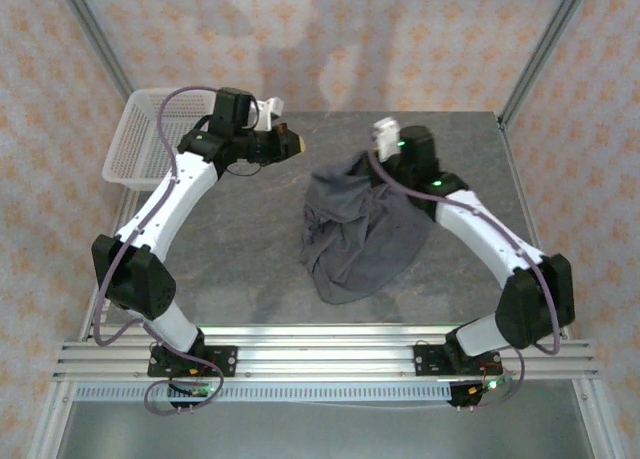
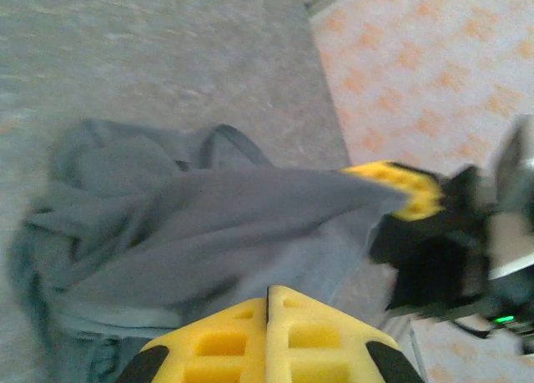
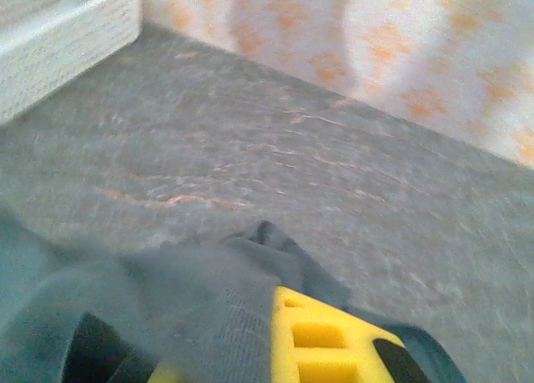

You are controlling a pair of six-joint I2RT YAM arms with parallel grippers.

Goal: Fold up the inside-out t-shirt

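Grey t-shirt [image 1: 360, 229]: limp, light, crumpled. My right gripper [image 3: 275, 333] clamps a raised edge, possibly the hem; left gripper [image 2: 267, 337] clenched, empty. I'd grab the opposite edge.

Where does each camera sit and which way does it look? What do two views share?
Top external: above, behind the bases, looking down on the table; left arm and right arm show.
Left wrist: on its arm, faces the t-shirt; left gripper, shut, at bottom; right gripper pinching it.
Right wrist: on its arm, faces basket and wall; one yellow finger shows.
Shared: top and right wrist both show the basket.
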